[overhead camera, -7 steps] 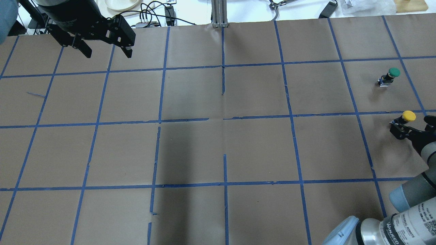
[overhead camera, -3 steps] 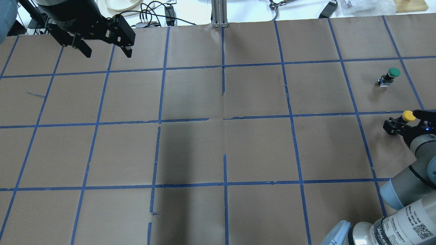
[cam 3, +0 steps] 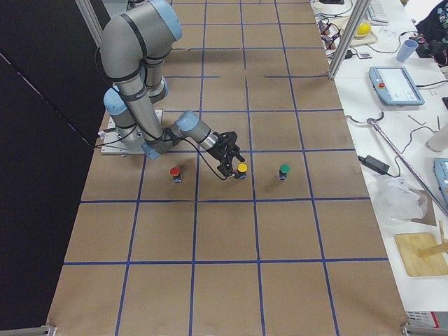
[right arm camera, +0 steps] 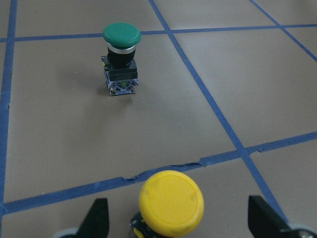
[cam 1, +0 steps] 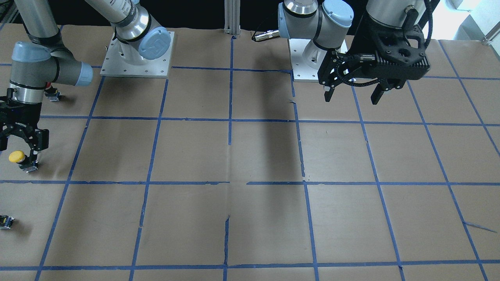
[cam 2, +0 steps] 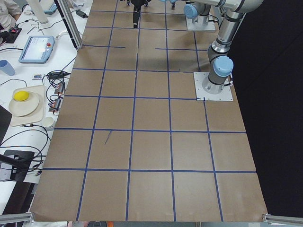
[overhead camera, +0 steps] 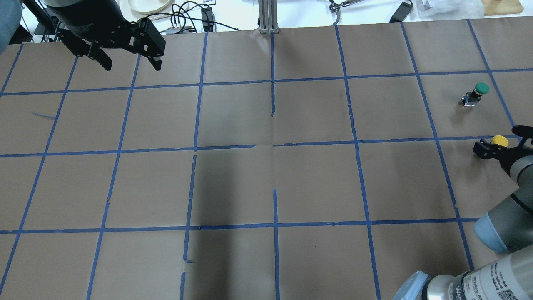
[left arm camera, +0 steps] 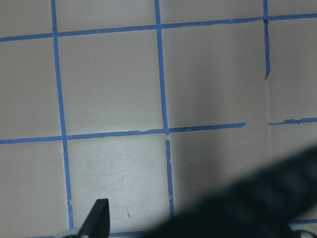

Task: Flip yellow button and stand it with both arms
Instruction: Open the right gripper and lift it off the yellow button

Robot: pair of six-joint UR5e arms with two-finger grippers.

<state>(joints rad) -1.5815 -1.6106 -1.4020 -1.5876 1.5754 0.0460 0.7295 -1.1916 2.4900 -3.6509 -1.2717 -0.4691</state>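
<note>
Reach favours the right hand (cam 1: 21, 147), open-fingered and straddling the small yellow mushroom-capped push-button (right arm camera: 171, 201) at the right edge of the brown-papered tabletop (overhead camera: 316, 183). It seems upright, cap up; the left hand (cam 1: 351, 96), also open, hangs well apart.

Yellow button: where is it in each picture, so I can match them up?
Front-facing: yellow button, far left.
Overhead: button, far right.
Exterior left: not discernible.
Exterior right: button, left of centre.
Left wrist: absent.
Right wrist: button, bottom centre.
Landmark: green button standing near it.
</note>
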